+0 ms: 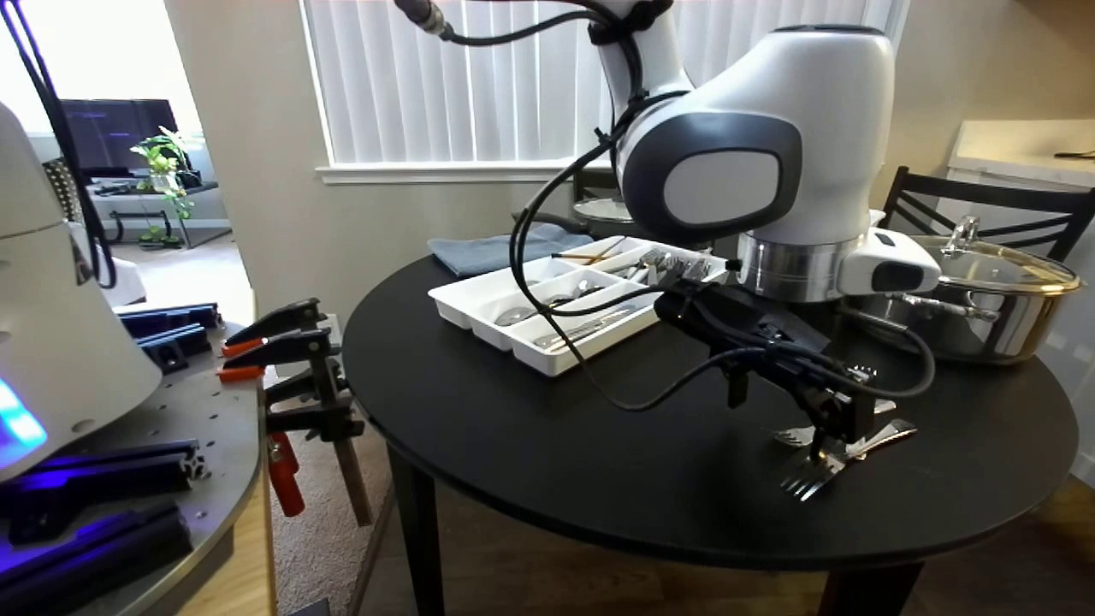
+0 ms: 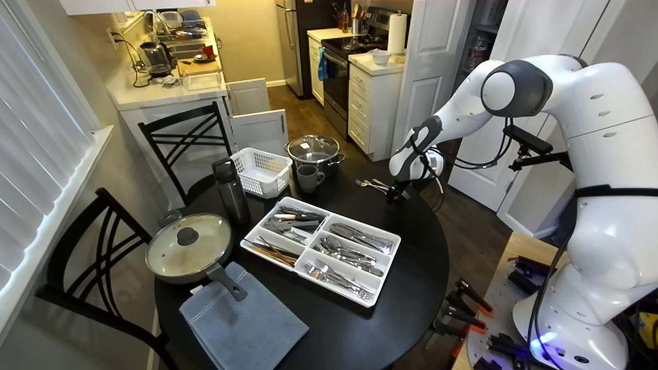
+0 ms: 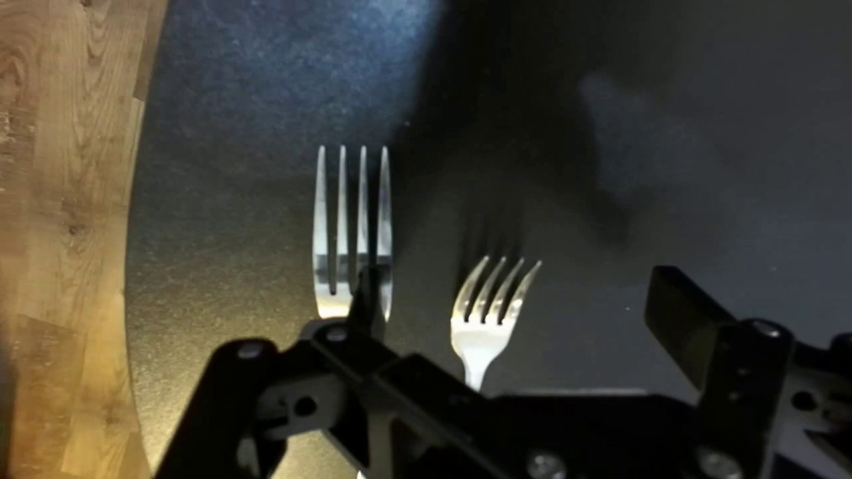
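My gripper (image 3: pixel 516 285) is open, its fingers spread wide in the wrist view, with nothing held between them. A large silver fork (image 3: pixel 353 239) lies on the black table, partly behind the left finger. I cannot tell whether that finger touches it. A smaller silver fork (image 3: pixel 484 332) shows between the fingers, its handle hidden by the gripper body. In an exterior view the gripper (image 1: pixel 831 441) is low over the table, right at the forks (image 1: pixel 813 475). In an exterior view the gripper (image 2: pixel 396 193) hides part of the forks (image 2: pixel 366 183).
A white cutlery tray (image 1: pixel 554 361) with sorted cutlery stands on the round black table (image 1: pixel 616 462). A steel pot (image 1: pixel 1014 329) is near the gripper. A mug (image 2: pixel 308 180), white basket (image 2: pixel 264 177), bottle (image 2: pixel 232 192), lidded pan (image 2: pixel 187 246) and blue cloth (image 2: pixel 247 329) also stand there.
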You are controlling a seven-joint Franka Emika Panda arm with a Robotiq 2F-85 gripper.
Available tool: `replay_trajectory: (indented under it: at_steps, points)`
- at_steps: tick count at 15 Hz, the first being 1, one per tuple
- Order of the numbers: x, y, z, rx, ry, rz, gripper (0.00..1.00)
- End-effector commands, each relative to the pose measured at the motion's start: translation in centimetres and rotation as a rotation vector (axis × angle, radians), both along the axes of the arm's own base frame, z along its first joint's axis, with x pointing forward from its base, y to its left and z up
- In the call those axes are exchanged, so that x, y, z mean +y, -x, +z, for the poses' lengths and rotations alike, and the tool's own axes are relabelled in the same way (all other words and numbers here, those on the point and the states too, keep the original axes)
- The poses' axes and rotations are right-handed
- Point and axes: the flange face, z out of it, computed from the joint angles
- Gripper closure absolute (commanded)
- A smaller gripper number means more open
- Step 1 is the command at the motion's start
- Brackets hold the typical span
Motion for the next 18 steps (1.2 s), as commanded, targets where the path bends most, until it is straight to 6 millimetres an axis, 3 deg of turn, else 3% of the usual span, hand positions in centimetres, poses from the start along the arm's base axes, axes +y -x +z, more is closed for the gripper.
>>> replay_trajectory:
  at_steps: [1, 7, 18]
  points:
    - [-1.4, -0.3, 0.4, -0.013, 0.012, -0.047, 0.00]
    - [-1.8, -0.9, 1.7, -0.067, -0.060, -0.067, 0.00]
    - [-5.1, 0.4, 1.6, -0.039, 0.053, -0.034, 0.00]
